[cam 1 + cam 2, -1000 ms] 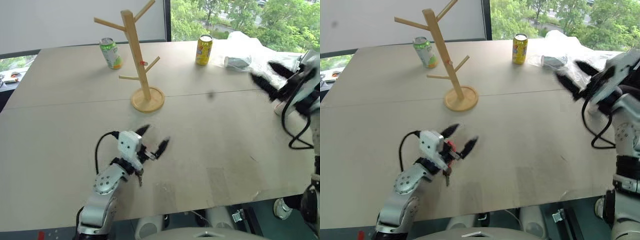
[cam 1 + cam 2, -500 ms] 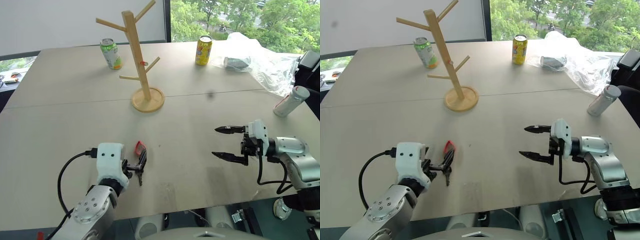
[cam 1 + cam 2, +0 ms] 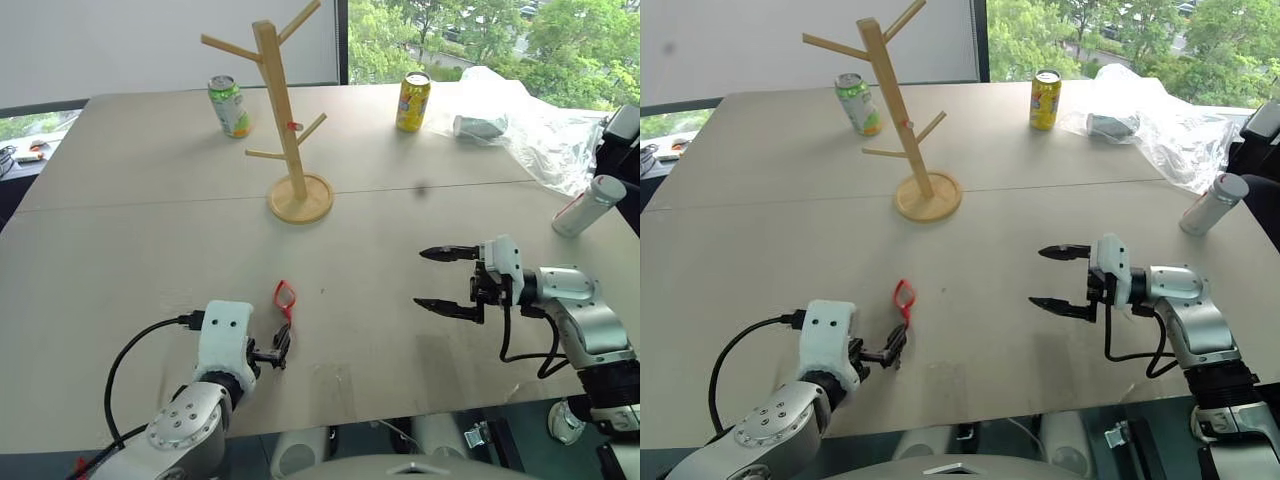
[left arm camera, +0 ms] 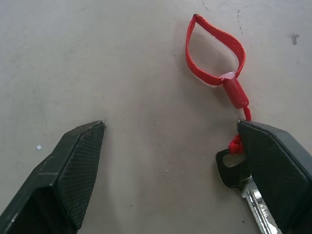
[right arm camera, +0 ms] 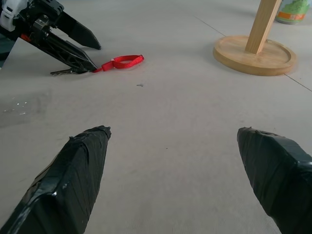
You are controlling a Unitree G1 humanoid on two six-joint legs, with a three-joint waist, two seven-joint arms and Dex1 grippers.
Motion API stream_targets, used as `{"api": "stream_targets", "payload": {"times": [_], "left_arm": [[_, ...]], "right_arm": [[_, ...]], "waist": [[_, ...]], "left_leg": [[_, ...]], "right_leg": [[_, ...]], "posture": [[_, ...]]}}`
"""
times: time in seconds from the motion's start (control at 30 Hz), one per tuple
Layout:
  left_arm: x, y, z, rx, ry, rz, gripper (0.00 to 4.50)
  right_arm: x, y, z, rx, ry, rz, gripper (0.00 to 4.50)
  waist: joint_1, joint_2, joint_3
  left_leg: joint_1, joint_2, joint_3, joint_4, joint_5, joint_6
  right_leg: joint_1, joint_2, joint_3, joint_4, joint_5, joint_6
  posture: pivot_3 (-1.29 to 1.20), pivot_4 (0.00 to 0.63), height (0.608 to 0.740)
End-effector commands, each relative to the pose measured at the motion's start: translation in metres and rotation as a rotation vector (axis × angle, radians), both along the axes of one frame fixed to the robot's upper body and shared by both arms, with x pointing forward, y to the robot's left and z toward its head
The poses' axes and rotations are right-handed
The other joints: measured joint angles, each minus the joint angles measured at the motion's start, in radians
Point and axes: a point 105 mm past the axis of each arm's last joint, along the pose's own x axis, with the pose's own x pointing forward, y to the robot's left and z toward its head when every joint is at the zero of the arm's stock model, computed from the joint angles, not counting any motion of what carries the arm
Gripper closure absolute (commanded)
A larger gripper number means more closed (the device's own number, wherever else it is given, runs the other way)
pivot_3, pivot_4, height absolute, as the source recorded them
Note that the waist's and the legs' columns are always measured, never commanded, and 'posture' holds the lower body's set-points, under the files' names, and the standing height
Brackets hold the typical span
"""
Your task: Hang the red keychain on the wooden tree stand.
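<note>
Nearest, at the table's front edge: left gripper (image 3: 275,347), fingers spread wide, tips resting low on the table (image 3: 130,270), nothing pinched. In the left wrist view, one finger (image 4: 270,168) overlapping the key's head, the other finger well clear on bare tabletop. Red keychain (image 3: 284,296) lying flat on the table just ahead of that gripper, red strap loop pointing away toward the stand, short cord running back to the silver key (image 4: 243,187) beside the fingertip. Not lifted, not hung.

To the right at about the same depth: right gripper (image 3: 436,279), jaws spread wide and empty, turned sideways so the fingertips point across the table toward the keychain, hovering a little above the surface. Well apart from the keychain, open tabletop between.

Farther back, on the table's seam line: wooden tree stand (image 3: 283,120), upright on its round disc base, pegs angled upward, a small red mark on one peg's root. Beyond and left of the stand: green can (image 3: 229,106), upright. Beyond and right: yellow can (image 3: 411,101), upright. Far right corner: crumpled clear plastic sheet (image 3: 520,120) with a dark object inside. At the right edge, a silver can (image 3: 590,203), upright.
</note>
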Motion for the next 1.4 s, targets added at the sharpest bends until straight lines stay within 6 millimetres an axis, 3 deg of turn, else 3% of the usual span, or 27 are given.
{"api": "stream_targets", "payload": {"times": [0.03, 0.13, 0.27, 0.43, 0.67, 1.1, 1.4], "left_arm": [[-0.003, -0.004, 0.002, 0.009, -0.007, -0.032, 0.0], [-0.001, 0.0, -0.006, 0.011, 0.002, -0.022, 0.0], [0.006, 0.005, 0.004, -0.012, -0.06, -0.002, 0.0], [-0.001, 0.009, 0.005, -0.045, -0.061, 0.023, 0.0], [0.0, 0.01, 0.024, -0.08, -0.135, 0.026, 0.0], [0.022, -0.025, 0.053, -0.105, -0.162, -0.072, 0.0], [0.022, -0.027, 0.062, -0.068, -0.11, -0.057, 0.0]], "right_arm": [[-0.003, 0.002, 0.009, 0.021, -0.034, 0.004, 0.04], [-0.004, 0.001, 0.008, 0.021, -0.03, -0.003, 0.04], [-0.006, 0.0, 0.009, 0.027, -0.026, -0.014, 0.04], [-0.006, -0.005, 0.009, 0.033, -0.009, -0.032, 0.04], [-0.006, -0.006, 0.009, 0.028, 0.001, -0.031, 0.04], [-0.004, -0.001, 0.009, 0.026, -0.001, -0.013, 0.04], [-0.005, -0.004, 0.009, 0.021, -0.001, -0.025, 0.04]], "waist": [[0.0, 0.0, 0.0], [0.0, 0.0, 0.0], [0.0, 0.0, 0.0], [0.0, 0.0, 0.0], [0.0, 0.0, 0.0], [0.002, 0.0, 0.0], [0.002, -0.002, 0.001]], "left_leg": [[0.0, 0.0, 0.0, 0.0, 0.0, 0.0], [0.0, 0.0, 0.0, 0.0, 0.0, 0.0], [0.0, 0.0, 0.0, 0.0, 0.0, 0.0], [0.0, 0.0, 0.0, 0.0, 0.0, 0.0], [0.0, 0.0, 0.0, -0.001, 0.0, 0.0], [0.002, 0.0, 0.0, 0.0, 0.0, 0.0], [0.009, -0.001, 0.001, -0.002, 0.0, 0.0]], "right_leg": [[0.0, 0.0, 0.0, 0.0, 0.0, 0.0], [0.0, 0.0, 0.0, 0.0, 0.0, 0.0], [0.0, 0.0, 0.0, 0.0, 0.0, 0.0], [0.0, 0.0, 0.0, 0.0, 0.0, 0.0], [0.0, -0.001, 0.0, 0.0, 0.0, 0.0], [0.003, -0.001, 0.0, 0.0, 0.0, 0.0], [0.008, -0.001, 0.001, 0.0, 0.0, 0.0]], "posture": [[0.0, 0.15, 0.74], [0.0, 0.15, 0.74], [0.0, 0.15, 0.74], [0.0, 0.15, 0.74], [0.0, 0.15, 0.74], [0.0, 0.15, 0.74], [0.0, 0.15, 0.74]]}}
